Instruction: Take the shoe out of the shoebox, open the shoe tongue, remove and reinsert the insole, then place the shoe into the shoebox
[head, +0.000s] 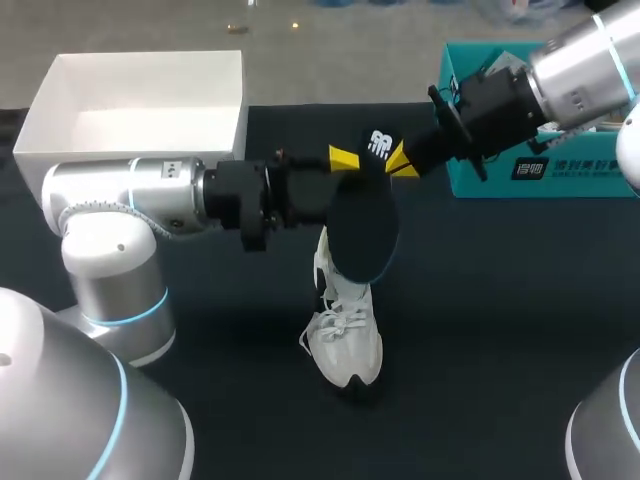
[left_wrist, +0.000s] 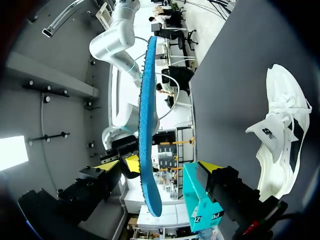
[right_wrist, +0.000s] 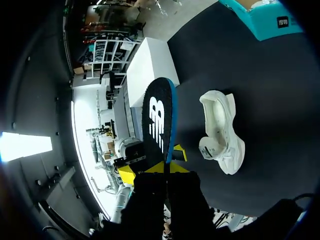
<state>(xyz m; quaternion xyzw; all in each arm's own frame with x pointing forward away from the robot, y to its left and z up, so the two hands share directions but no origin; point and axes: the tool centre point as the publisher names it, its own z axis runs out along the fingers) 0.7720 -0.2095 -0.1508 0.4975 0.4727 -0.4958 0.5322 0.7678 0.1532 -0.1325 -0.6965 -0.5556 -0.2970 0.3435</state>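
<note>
**Asker:** What sits furthest left?

**Me:** A white box (head: 140, 100), open on top, at the back corner of the worktop (head: 500, 350). I take it for the shoebox. It stands well apart from the work, so its walls do not hinder my arms.

**Asker:** And your left claw?

**Me:** My left claw (left_wrist: 159, 167) is spread wide, one finger on each side of the insole (head: 362, 225), gripping nothing. I judge it is placed there to take the insole over or to steady it.

**Asker:** So what holds the insole?

**Me:** My right claw (right_wrist: 165, 169), pinched on one end of it. The insole hangs in the air over the shoe's heel end. Gripping it by the end leaves the rest free to slide into the shoe.

**Asker:** Where is the shoe?

**Me:** The white shoe (head: 345, 335) stands on its sole below the insole, out of the box. Its tongue (left_wrist: 267, 132) is pulled forward so the mouth gapes. Nothing holds it, so it may shift when the insole pushes in.

**Asker:** Further right?

**Me:** A teal box (head: 530, 165) at the back edge, beside my right arm.

**Asker:** And the surface?

**Me:** Dark and matte, cloth-like by my guess. The shoe has room around it, well apart from both boxes.
</note>
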